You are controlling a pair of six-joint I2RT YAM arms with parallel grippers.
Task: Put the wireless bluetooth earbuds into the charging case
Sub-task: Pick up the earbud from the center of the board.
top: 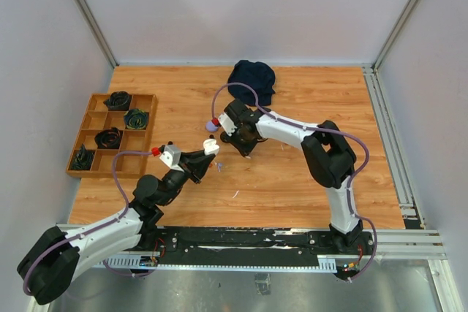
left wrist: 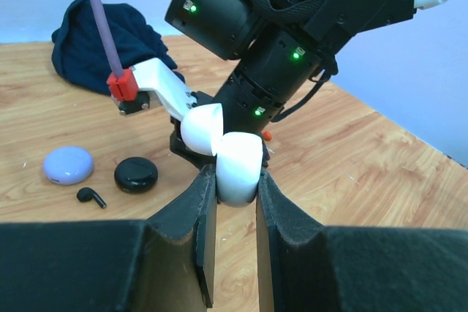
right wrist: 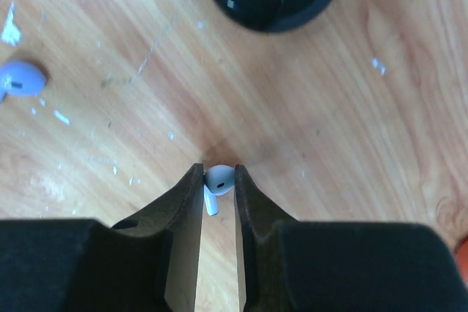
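Top view: the left claw (top: 208,155) pinches the white case (top: 211,147), which sits just beside the right claw (top: 235,139), on its left.
Left wrist: the case stands open, facing the right claw close behind it.
Right wrist: the right claw pinches a white bud (right wrist: 218,178), with the stem pointing back to the wrist.

Left gripper (left wrist: 235,180) clamped on open white case (left wrist: 240,160), arm reaching forward. Right gripper (right wrist: 218,180) pointing down, pinching white earbud (right wrist: 219,177), just beyond left fingertips (left wrist: 205,213), elbow raised.
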